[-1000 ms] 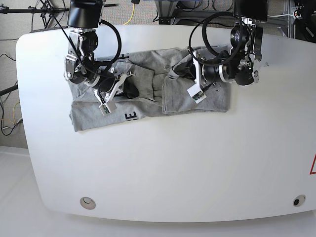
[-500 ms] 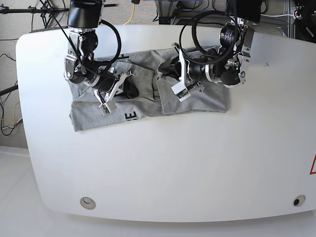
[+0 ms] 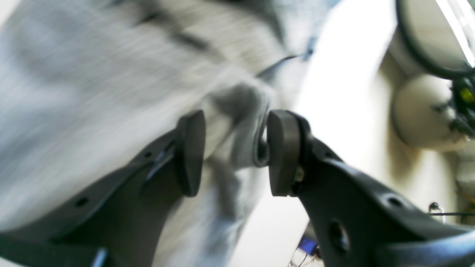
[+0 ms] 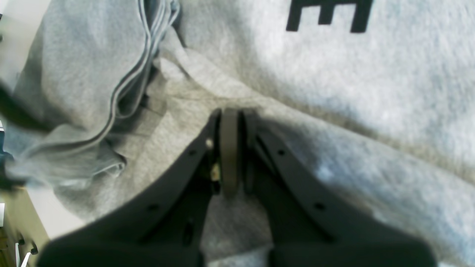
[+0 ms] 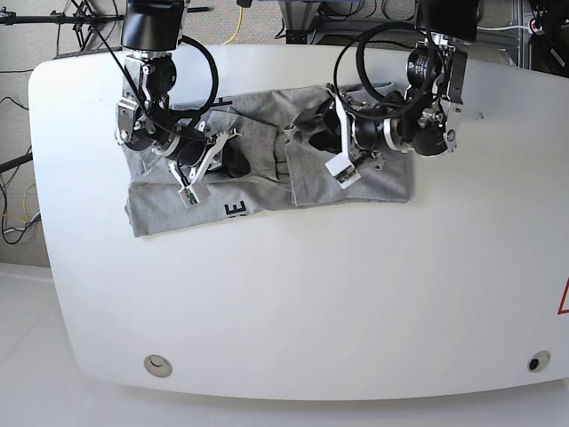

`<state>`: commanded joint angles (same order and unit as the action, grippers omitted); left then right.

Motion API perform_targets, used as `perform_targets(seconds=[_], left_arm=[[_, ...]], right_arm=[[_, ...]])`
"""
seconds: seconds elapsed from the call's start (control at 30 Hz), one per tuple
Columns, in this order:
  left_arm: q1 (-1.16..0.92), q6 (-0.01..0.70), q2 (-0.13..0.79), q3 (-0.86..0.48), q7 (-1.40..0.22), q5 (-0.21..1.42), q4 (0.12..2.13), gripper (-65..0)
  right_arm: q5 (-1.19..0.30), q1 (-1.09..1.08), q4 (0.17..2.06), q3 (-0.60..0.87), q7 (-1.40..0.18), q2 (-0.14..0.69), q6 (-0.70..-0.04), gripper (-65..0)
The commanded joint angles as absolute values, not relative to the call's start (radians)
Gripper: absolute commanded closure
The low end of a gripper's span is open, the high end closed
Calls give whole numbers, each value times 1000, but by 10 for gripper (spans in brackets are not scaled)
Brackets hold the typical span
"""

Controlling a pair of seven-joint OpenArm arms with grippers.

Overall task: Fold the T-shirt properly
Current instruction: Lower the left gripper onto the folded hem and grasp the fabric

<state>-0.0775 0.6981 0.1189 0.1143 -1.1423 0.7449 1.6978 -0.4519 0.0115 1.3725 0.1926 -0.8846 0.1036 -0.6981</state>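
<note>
While the right gripper (image 4: 230, 111) is staying pinched shut on the T-shirt (image 5: 267, 173) lying across the table's (image 5: 284, 294) far half, the left gripper (image 3: 232, 152), jaws parted around a fold, is swinging back outward, suggesting regrasping.

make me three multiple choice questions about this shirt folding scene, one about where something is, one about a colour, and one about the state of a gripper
1. Where on the table does the T-shirt lie?
A. far half, near the arm bases
B. near edge
C. hanging off one side

2. What colour is the lettering on the T-shirt?
A. red
B. black
C. white

3. How does the right gripper stand?
A. wide open above the cloth
B. shut, tips on grey fabric
C. holding a hanger

Answers:
1. A, since the base view shows the grey cloth along the far part, under both arms.
2. B, since the right wrist view shows a black block letter.
3. B, since the right wrist view shows its pads pressed together at a fabric ridge.
</note>
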Motion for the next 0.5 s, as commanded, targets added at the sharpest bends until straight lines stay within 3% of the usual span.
perform_targets(seconds=[0.5], left_arm=[[-74,698,177,10,-1138,802,1733,-262]], right_arm=[[-452,10,1372,193,-885,107,-698,-19]])
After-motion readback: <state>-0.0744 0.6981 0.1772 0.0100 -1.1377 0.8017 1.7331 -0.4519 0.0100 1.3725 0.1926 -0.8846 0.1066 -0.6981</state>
